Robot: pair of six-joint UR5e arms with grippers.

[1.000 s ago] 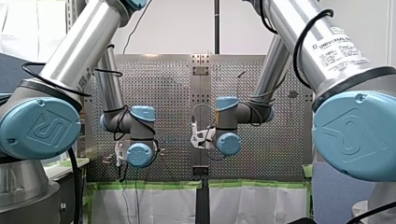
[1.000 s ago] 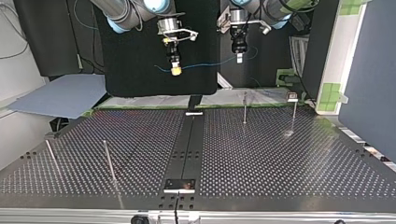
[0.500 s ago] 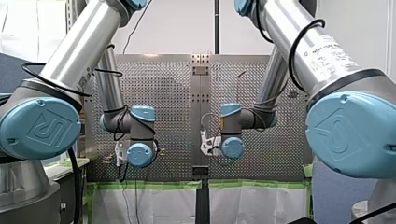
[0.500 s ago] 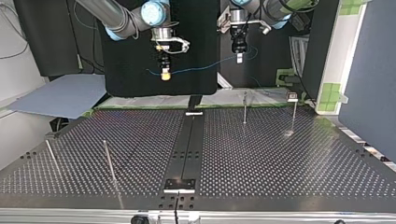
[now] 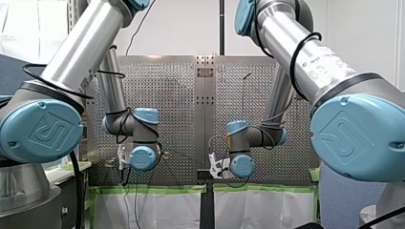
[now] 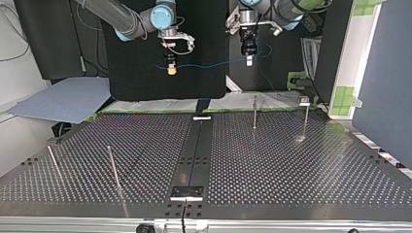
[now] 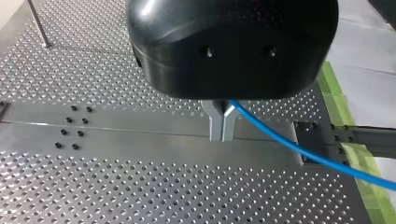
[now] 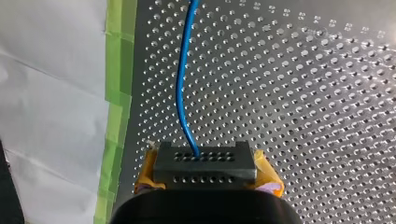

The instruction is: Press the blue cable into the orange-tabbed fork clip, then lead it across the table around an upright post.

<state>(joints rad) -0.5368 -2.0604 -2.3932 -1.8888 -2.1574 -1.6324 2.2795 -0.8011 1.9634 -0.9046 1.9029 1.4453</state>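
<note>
Cable [image 6: 209, 65] hangs as a shallow blue line across the upper middle of the top view, clear of the table [image 6: 291, 170], strung between both grippers. Left gripper [image 6: 249, 60], right of centre there, has its metal fingers [image 7: 215, 123] pinched together on the cable, which runs off beside them over the perforated plate. Right gripper [image 6: 170, 71], left of centre near the upper edge, grips it too, the cable entering between its yellow pads [image 8: 145, 175].

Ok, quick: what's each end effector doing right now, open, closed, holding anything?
Left end effector: closed on the blue cable.
Right end effector: closed on the same blue cable.
</note>
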